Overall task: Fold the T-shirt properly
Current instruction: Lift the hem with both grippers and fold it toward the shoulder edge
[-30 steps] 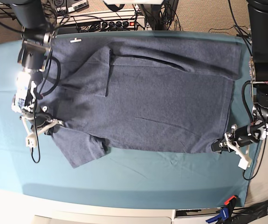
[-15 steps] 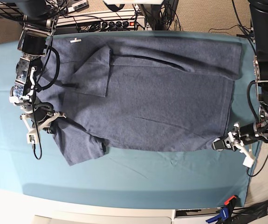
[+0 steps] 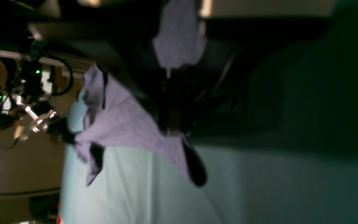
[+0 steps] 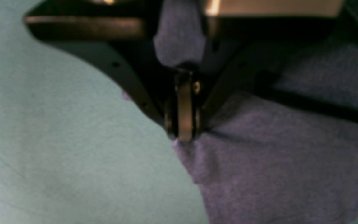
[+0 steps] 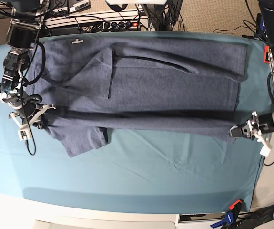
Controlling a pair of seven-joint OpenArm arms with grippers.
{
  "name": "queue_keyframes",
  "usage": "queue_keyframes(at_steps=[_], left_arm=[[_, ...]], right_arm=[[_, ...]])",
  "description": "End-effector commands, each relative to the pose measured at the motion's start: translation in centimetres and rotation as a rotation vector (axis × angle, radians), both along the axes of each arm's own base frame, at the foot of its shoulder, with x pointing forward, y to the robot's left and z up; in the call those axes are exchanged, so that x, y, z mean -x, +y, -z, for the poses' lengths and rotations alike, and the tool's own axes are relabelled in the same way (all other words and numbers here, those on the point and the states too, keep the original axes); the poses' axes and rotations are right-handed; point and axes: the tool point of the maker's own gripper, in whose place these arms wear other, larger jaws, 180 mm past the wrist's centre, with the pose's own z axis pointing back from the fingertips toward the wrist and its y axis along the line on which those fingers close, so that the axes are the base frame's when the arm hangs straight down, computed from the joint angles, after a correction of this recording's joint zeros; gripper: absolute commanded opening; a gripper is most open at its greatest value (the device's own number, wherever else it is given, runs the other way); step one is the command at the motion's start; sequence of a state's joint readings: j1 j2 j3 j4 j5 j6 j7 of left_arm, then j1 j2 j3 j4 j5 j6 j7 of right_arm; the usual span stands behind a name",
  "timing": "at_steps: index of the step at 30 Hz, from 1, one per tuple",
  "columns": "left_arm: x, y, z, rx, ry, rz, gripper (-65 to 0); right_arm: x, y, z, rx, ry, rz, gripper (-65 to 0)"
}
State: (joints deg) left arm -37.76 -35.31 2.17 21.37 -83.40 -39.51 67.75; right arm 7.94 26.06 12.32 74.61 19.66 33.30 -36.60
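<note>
The T-shirt (image 5: 146,86) lies spread across the teal-covered desk (image 5: 141,176), its near edge raised. I have the left hand (image 5: 235,132) and right hand (image 5: 37,125) both clamped on that edge: first fold. Next I'd carry it evenly toward the far edge.

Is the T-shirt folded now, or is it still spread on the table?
Partly folded. The T-shirt lies spread on the teal cloth, but the left gripper and right gripper hold its near edge lifted, casting a shadow band.
</note>
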Motion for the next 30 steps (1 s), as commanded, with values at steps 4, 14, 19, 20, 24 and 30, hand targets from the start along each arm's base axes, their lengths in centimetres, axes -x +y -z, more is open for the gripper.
queue_keyframes(at_steps=[4,14,19,20,24,30], left_arm=[[-0.7,2.0,-1.8,-0.02,-0.058,-0.029,-65.0],[1.6,2.7,-1.0,-0.079,-0.052,0.023,-65.0],[3.2,3.0,-0.2,-0.112,-0.043,0.054,-65.0],[3.5,3.0,-0.1,-0.117,-0.041,0.061,-65.0],[4.6,2.8,0.4,-0.133,-0.033,0.085,-65.0],[5.7,2.8,1.1,-0.143,-0.018,0.103,-65.0]], right_arm=[[-0.5,-1.1,-2.2,0.011,-0.049,-0.004,-65.0],[1.8,-1.0,0.4,-0.007,0.024,-0.003,-65.0],[3.0,-1.0,1.5,-0.007,0.056,-0.003,-65.0],[3.1,-1.0,1.7,-0.006,0.064,-0.002,-65.0],[3.6,-0.9,2.1,-0.016,0.078,-0.001,-65.0],[4.9,-0.2,2.6,-0.03,0.106,-0.017,-65.0]])
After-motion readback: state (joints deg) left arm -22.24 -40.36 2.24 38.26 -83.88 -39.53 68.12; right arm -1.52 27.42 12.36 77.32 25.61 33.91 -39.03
